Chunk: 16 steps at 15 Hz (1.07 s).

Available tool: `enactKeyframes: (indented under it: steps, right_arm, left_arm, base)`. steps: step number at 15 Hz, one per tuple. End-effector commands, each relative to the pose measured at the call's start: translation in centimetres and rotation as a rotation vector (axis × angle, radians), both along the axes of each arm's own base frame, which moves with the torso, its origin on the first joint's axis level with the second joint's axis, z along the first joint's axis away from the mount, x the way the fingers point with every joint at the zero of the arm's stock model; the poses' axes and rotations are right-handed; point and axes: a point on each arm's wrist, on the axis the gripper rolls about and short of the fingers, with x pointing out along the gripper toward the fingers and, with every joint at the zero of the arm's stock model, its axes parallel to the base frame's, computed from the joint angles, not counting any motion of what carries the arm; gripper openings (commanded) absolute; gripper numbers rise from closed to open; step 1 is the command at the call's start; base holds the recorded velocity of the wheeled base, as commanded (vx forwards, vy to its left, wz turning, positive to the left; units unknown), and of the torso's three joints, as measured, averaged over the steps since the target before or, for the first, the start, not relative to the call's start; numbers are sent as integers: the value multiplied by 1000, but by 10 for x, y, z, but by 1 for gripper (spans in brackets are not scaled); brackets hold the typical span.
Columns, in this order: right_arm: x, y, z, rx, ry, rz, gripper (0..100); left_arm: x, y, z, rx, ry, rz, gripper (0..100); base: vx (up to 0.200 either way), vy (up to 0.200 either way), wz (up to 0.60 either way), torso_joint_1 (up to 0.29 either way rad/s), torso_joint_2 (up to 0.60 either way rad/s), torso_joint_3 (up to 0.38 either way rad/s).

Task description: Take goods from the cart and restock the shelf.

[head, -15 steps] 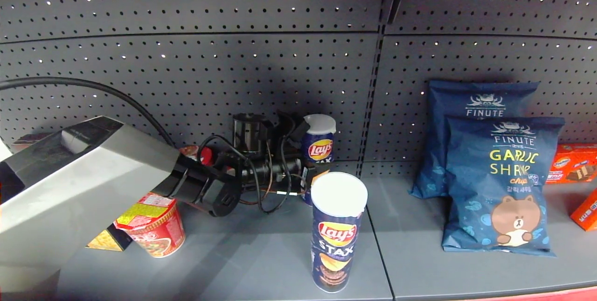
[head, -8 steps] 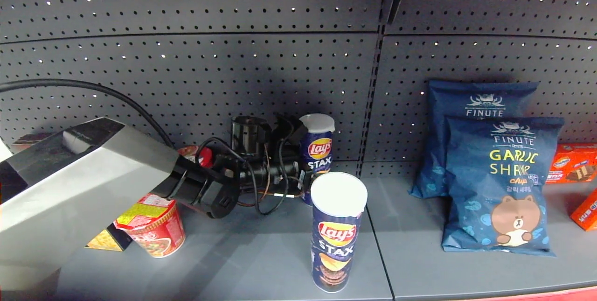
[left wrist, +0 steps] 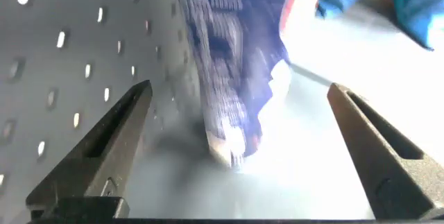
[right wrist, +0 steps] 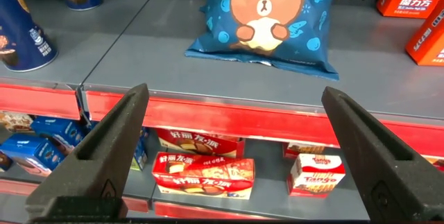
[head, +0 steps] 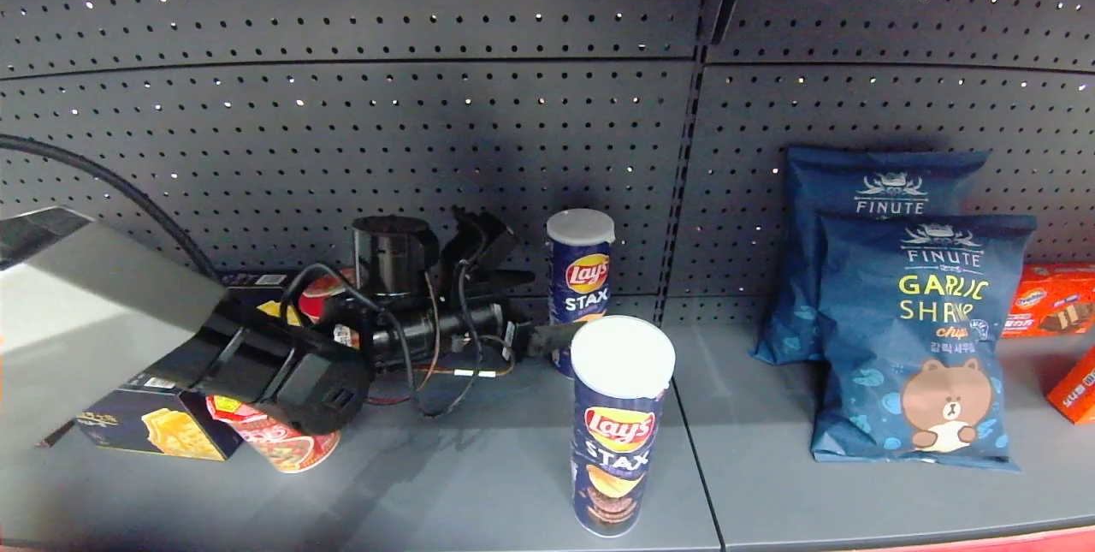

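Observation:
A blue chip can with a white lid (head: 580, 270) stands upright at the back of the grey shelf (head: 479, 483), close to the pegboard. My left gripper (head: 532, 308) is open just left of it, with the fingers apart from the can. In the left wrist view the same can (left wrist: 232, 78) is a blur ahead of the open left gripper (left wrist: 239, 91). A second, matching can (head: 619, 424) stands nearer the shelf's front. My right gripper (right wrist: 234, 96) is open and holds nothing, out in front of the shelf's red front edge (right wrist: 229, 116).
A red cup of noodles (head: 278, 442) and a dark box (head: 158, 428) sit at the left under my left arm. Two blue snack bags (head: 920, 338) lean at the right, with orange boxes (head: 1052, 299) beyond them. Boxes (right wrist: 205, 172) fill the lower shelf.
My left arm has drawn back to the left, away from the rear can. The can now stands free and upright. The dark box at the left has come into sight.

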Motion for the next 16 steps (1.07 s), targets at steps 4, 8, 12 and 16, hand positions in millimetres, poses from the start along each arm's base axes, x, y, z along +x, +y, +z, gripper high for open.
enactKeyframes:
  steps: [4, 8, 12, 16]
  right_arm:
    - [0, 0, 0, -9, -1, 8, 100]
    - [0, 0, 14, -93, -32, 22, 100]
    - [48, 10, 109, -91, 74, 219, 100]
    - [108, 30, 106, -112, 197, 295, 100]
  left_arm:
    - [-63, 55, 46, -38, -100, 88, 100]
    - [-105, 74, 68, -48, -161, 172, 100]
    - [-134, 84, 65, -9, -173, 383, 100]
    - [-152, 85, 53, 63, -142, 574, 100]
  base:
    - [0, 0, 0, 0, 0, 0]
    - [0, 0, 0, 0, 0, 0]
    - [0, 0, 0, 0, 0, 0]
    - [0, 0, 0, 0, 0, 0]
